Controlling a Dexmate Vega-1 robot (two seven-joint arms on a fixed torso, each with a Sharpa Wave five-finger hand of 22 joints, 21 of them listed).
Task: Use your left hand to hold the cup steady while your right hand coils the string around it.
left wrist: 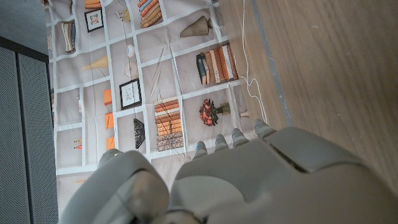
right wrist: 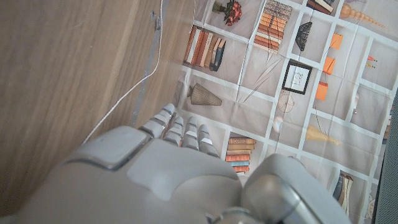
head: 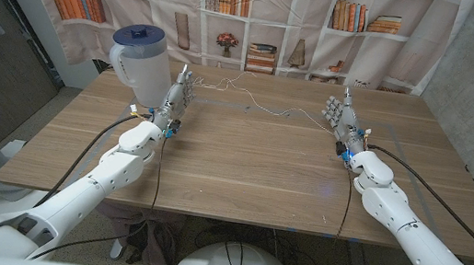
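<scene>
Cup [head: 140,59], a translucent jug-like one with a blue lid, is standing at the table's far left, just beside my left hand [head: 177,96], which is standing on edge with fingers forward and thumb up, gripping nothing. My right hand [head: 341,117] is waiting the same way well across the table, also holding nothing. I am judging the first step as not yet begun: I am needing to close my left hand around the cup's body, low enough that it cannot tip, before touching anything else. String [head: 251,97] is lying loose along the far edge between my hands, thin and white, so pinching it cleanly off the wooden table [head: 242,166] is looking like the hard part. Bookshelf-print backdrop [head: 235,12] is hanging behind the table; nothing is blocking either reach.
</scene>
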